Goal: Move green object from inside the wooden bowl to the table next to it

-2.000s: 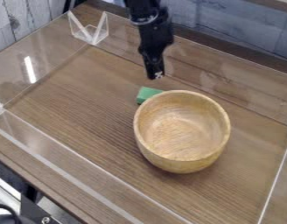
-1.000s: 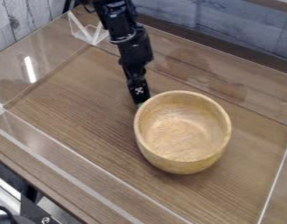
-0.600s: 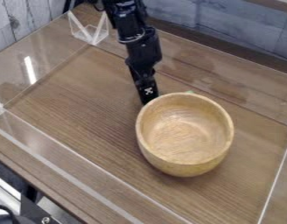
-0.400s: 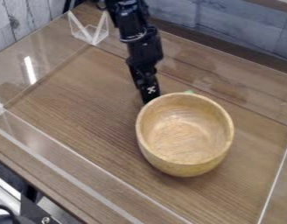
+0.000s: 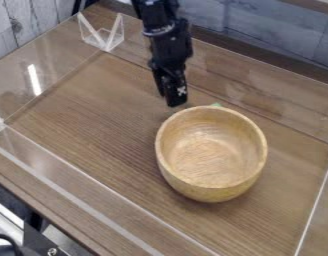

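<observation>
The wooden bowl (image 5: 194, 186) sits right of centre on the table (image 5: 87, 120), and its inside shows only bare wood. A thin sliver of the green object (image 5: 212, 106) peeks out on the table just beyond the bowl's far rim; the rest is hidden behind the rim. My gripper (image 5: 175, 96) hangs pointing down just behind the bowl's far left rim, slightly above the table. Its dark fingers blend together, so I cannot see how far apart they stand or whether anything is between them.
Clear acrylic walls (image 5: 33, 160) edge the table on all sides. A small clear stand (image 5: 100, 32) is at the back left corner. Bare tabletop stretches to the left of and in front of the bowl.
Two seconds ago the green object lay in plain sight left of the bowl's far rim. The gripper came down over it, then rose a little and rolled.
</observation>
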Tool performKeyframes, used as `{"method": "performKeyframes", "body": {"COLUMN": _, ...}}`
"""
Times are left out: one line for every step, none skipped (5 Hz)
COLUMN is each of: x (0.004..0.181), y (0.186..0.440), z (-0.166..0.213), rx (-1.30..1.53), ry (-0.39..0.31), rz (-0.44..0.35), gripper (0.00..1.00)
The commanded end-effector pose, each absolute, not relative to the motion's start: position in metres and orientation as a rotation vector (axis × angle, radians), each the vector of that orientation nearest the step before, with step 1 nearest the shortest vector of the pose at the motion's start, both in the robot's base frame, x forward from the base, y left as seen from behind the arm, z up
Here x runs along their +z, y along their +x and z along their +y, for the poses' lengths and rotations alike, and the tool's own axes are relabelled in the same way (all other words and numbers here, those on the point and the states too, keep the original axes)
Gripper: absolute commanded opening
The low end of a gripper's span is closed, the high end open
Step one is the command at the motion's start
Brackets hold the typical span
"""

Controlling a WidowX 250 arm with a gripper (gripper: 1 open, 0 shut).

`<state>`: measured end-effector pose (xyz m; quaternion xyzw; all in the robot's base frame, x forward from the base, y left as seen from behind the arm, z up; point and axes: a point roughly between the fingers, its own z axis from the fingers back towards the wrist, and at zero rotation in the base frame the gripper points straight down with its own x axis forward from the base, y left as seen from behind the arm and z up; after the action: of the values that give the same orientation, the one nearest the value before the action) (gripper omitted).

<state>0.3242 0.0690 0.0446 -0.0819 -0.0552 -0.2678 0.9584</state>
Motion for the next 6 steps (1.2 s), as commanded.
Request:
{"method": "performKeyframes", "body": {"x": 0.06, "y": 0.333, "z": 0.089, "rx": -0.474, "ry": -0.141, "rz": -0.145, "gripper": 0.0}}
{"method": "performKeyframes", "body": {"x": 0.05, "y": 0.332, "z": 0.092, "rx": -0.479, "ry": -0.132, "rz": -0.116, "gripper": 1.0}}
{"method": "performKeyframes", "body": {"x": 0.047, "y": 0.33, "z": 0.088, "rx": -0.498, "ry": -0.13, "rz": -0.106, "gripper": 0.0}}
{"method": "performKeyframes", "body": {"x": 0.051, "y": 0.329, "z": 0.08, "rx": -0.508, "ry": -0.13, "rz": -0.102, "gripper": 0.0}}
{"method": "performKeyframes", "body": {"x": 0.053, "y": 0.329, "z": 0.076, "rx": -0.509, "ry": -0.141, "rz": -0.097, "gripper": 1.0}}
{"method": "performKeyframes", "body": {"x": 0.055, "y": 0.329, "z": 0.074, "rx": -0.499, "ry": -0.153, "rz": -0.094, "gripper": 1.0}}
